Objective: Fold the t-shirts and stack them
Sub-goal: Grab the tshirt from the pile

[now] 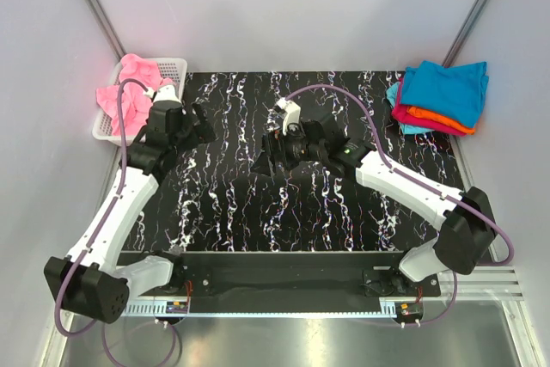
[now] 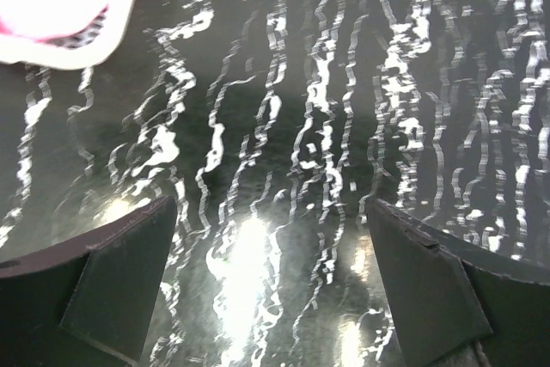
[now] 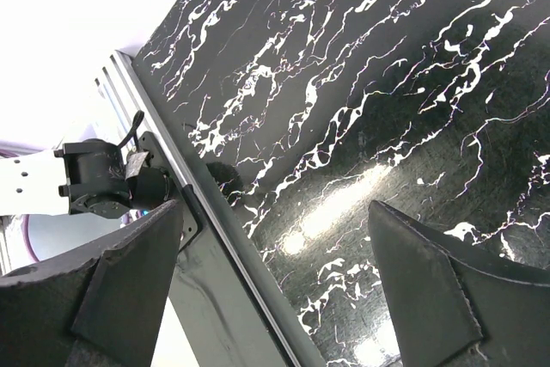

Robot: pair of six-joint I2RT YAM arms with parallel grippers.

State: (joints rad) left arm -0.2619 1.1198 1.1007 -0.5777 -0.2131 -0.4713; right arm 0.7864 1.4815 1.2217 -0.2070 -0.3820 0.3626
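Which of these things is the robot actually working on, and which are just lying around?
For the job:
pink shirts
folded stack, teal on top

Just lying about:
basket, holding the pink shirts
table

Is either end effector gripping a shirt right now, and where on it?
Nothing is held. The left end effector and the right end effector are both open and empty, with no cloth in either one.

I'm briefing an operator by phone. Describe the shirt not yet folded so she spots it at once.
At the far left corner of the black marbled table sits a white mesh basket. The pink t-shirt lies crumpled in it, unlike the folded stack at the far right, topped in teal-blue.
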